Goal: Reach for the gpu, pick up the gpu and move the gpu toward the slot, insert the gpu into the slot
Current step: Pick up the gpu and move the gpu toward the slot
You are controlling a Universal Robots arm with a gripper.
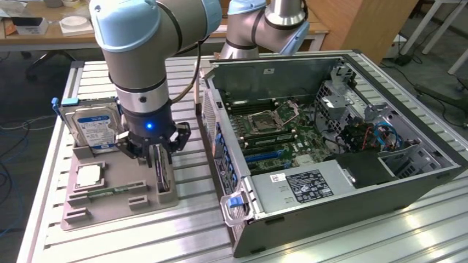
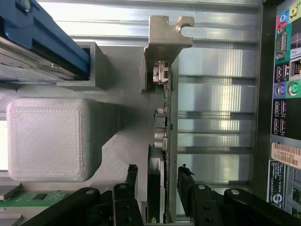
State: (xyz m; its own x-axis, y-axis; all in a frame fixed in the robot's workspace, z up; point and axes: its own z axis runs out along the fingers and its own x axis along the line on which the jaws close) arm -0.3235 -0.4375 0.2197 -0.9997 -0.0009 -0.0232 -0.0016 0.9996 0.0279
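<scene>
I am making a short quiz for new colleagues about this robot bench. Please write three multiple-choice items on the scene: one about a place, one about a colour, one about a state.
1. Where is the thin dark gpu card with a silver metal bracket?
A. On edge in the grey plastic holder tray.
B. Flat on the floor.
C. Lifted in the air.

2. What colour is the label on the silver rectangular hard drive?
A. Red.
B. Blue.
C. Yellow.

3. How is the black gripper?
A. Shut on the gpu card.
B. Open, one finger on each side of the gpu card.
C. Open, far from the gpu card.

Answers: 1 A, the card's lower edge sits in a tray slot; 2 B, the label is blue; 3 B, gaps show between the fingers and the card.
</scene>
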